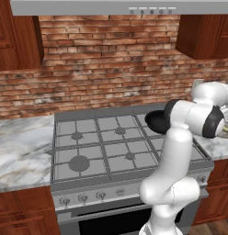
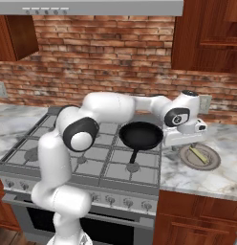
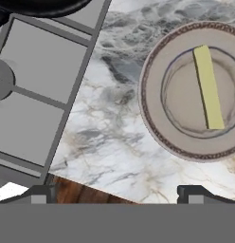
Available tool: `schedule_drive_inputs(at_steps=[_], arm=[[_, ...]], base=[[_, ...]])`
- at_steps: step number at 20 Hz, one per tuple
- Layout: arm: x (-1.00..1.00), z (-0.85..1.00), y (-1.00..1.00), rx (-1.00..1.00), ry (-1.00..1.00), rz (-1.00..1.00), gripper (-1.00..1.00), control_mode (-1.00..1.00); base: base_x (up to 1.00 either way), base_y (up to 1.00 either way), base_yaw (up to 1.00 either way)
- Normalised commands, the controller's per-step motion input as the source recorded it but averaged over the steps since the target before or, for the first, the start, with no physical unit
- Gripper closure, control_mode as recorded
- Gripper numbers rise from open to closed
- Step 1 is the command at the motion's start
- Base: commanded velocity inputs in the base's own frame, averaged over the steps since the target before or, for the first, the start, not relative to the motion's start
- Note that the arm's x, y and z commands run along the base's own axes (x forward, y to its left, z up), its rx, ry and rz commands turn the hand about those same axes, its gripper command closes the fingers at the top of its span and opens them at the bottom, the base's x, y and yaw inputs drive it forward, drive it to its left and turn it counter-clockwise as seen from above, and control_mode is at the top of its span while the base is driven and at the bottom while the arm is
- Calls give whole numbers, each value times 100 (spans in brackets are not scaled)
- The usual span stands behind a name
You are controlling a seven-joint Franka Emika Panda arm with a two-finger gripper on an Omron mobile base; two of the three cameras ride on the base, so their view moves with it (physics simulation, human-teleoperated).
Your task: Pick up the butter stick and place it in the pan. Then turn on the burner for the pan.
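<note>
Butter stick [image 3: 209, 88] lies on a round grey plate [image 3: 152, 114], slanted across the plate's middle, and the plate rests on the marble surface [image 3: 110, 137] just beside the stove [image 3: 34, 95]. Seen from the hand, the claw [image 3: 117, 193] has its two dark fingertips [image 3: 40, 194] spread wide with nothing between them; the butter stick sits ahead of the claw and off toward the fingertip on the plate's side, not between the two. In the right base view the claw's end is hidden behind the white hand, which hangs over the surface between the pan [image 2: 141, 135] and the plate [image 2: 213, 162], near the plate's stove-side rim, and the butter stick [image 2: 199, 154] lies just past it. The pan is round and black, standing on the stove's burner nearest the plate, its straight handle pointing toward the stove's front edge. No writing or label can be read anywhere. The butter stick is a small, pale yellow-green oblong bar with flat faces, much smaller than the plate that carries it.
</note>
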Motion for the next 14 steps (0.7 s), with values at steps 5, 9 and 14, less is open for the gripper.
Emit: schedule_drive_inputs(at_steps=[5,9,14], arm=[[18,-10,-2,0,4,0,-100,-100],[21,-9,-7,0,3,0,-100,-100],[18,-9,-13,0,1,0,-100,-100]], base=[[0,0,0],[0,0,0],[0,0,0]])
